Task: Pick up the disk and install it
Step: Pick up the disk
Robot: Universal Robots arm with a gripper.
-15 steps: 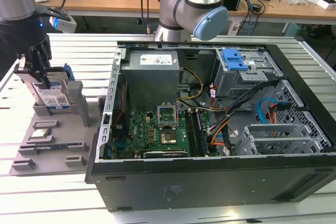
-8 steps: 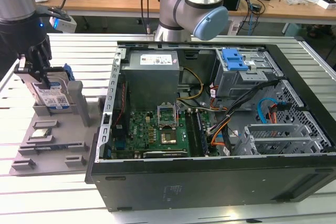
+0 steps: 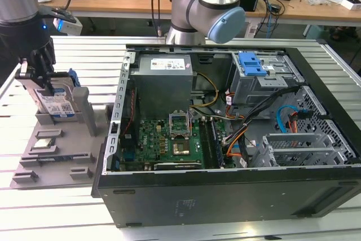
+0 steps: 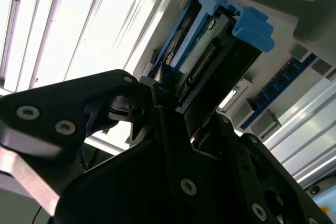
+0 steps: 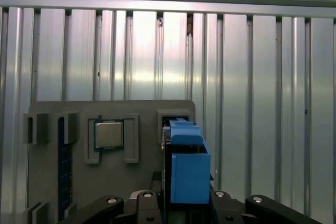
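Observation:
The disk (image 3: 56, 104) stands on edge in a slot of the grey holder (image 3: 62, 139) at the exterior view's left, its white-and-blue label facing out and blue rails round its edges. My gripper (image 3: 48, 80) reaches down over its top, one finger on each flat side, and looks shut on it. In the second wrist view the disk (image 4: 210, 56) runs out from between the black fingers (image 4: 157, 95), with the gripper (image 4: 181, 111) clamped at its near end. In the first wrist view the blue carrier (image 5: 186, 171) rises from the gripper (image 5: 184, 203).
The open computer case (image 3: 225, 196) lies at the exterior view's right, with a grey drive cage and its blue latch (image 3: 251, 63) at the back. A small square silver chip (image 5: 108, 134) and a blue memory stick (image 5: 61, 156) sit in the holder (image 5: 79, 182). Slatted metal table (image 5: 262, 103) all around.

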